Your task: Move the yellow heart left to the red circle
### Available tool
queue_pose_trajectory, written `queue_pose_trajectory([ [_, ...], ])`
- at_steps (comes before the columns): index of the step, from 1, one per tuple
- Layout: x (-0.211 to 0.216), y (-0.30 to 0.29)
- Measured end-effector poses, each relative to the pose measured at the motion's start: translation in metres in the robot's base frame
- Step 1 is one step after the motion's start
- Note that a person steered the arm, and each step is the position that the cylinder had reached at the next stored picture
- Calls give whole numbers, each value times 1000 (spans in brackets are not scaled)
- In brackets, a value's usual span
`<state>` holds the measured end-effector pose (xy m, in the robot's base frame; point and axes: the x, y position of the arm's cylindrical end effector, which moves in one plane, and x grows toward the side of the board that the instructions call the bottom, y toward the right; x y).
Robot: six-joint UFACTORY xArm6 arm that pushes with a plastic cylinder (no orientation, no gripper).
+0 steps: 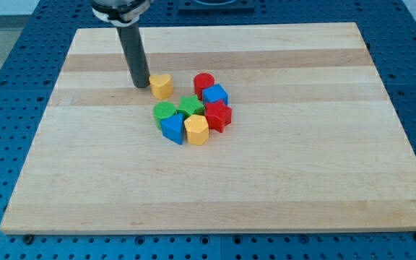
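Note:
The yellow heart (162, 85) lies on the wooden board, left of the red circle (204, 82), with a gap between them. My tip (141, 84) stands just left of the yellow heart, very close to it or touching it. The rod rises from the tip toward the view's top.
Below the red circle sits a tight cluster: a blue block (215, 94), a green star (189, 107), a red block (219, 115), a green circle (165, 113), a blue triangle (172, 128) and a yellow hexagon (196, 130). The wooden board (302, 166) lies on a blue perforated table.

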<state>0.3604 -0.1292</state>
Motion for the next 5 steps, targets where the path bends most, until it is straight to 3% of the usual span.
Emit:
queue_pose_trajectory([
  [1,10,26],
  [5,10,24],
])
